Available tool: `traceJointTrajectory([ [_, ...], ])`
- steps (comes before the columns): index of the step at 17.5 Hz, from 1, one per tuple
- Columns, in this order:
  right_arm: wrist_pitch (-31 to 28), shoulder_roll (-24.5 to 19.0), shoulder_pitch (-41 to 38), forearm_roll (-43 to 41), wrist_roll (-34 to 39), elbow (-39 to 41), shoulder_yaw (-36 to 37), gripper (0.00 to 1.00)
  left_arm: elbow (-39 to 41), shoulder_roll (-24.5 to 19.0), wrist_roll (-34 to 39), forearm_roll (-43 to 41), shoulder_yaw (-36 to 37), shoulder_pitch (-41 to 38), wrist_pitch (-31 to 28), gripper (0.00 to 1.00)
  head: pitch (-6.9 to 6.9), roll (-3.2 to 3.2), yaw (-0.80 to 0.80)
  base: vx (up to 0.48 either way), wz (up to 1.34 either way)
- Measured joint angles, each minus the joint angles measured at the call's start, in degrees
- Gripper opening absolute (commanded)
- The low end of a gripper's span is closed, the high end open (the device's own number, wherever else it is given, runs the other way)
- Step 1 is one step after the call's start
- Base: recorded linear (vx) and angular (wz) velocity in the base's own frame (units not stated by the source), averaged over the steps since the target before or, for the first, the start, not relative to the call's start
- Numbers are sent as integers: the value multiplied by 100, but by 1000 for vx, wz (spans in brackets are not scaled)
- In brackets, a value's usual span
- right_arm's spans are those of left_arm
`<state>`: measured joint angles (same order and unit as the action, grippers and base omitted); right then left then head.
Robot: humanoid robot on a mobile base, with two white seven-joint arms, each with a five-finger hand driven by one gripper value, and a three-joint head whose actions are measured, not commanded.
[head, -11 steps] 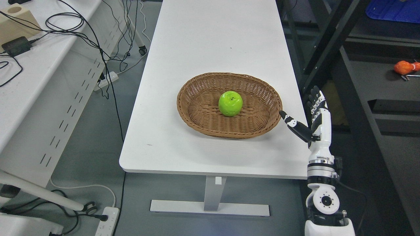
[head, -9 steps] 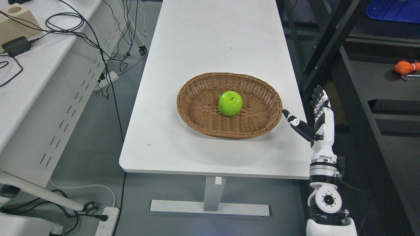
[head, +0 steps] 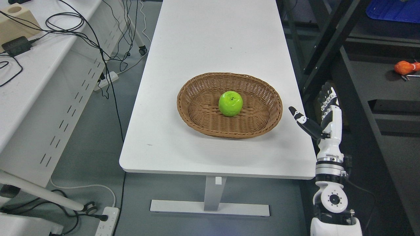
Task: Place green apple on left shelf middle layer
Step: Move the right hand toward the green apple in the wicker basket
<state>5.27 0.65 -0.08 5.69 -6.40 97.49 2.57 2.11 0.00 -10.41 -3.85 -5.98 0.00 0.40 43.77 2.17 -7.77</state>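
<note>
From my right hand (head: 323,114), fingers (head: 328,96) spread and holding nothing beside the desk (head: 213,39), the apple (head: 230,103) lies well left, in the basket (head: 197,108).

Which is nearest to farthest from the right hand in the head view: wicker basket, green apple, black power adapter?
From the open right hand:
1. wicker basket, just to its left on the table.
2. green apple, in the basket's middle.
3. black power adapter, far left bench.

Green apple (head: 230,103), brown woven basket (head: 197,108), white table (head: 213,42), blk/white right hand (head: 323,118)
</note>
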Motion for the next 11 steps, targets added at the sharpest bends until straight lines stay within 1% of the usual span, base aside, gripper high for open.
traceJointTrajectory([
  [4, 395, 356, 11, 77, 75, 9, 105, 100, 0, 0, 0, 0, 0, 0, 0, 100, 0, 0, 0, 0, 0],
  [6, 465, 606, 122, 438, 210, 12, 141, 99, 0, 0, 0, 0, 0, 0, 0, 100, 0, 0, 0, 0, 0],
  [9, -121, 896, 359, 1548, 378, 12, 12, 99, 0, 0, 0, 0, 0, 0, 0, 100, 0, 0, 0, 0, 0],
  [11, -363, 996, 473, 2085, 559, 12, -141, 100, 0, 0, 0, 0, 0, 0, -1, 100, 0, 0, 0, 0, 0],
])
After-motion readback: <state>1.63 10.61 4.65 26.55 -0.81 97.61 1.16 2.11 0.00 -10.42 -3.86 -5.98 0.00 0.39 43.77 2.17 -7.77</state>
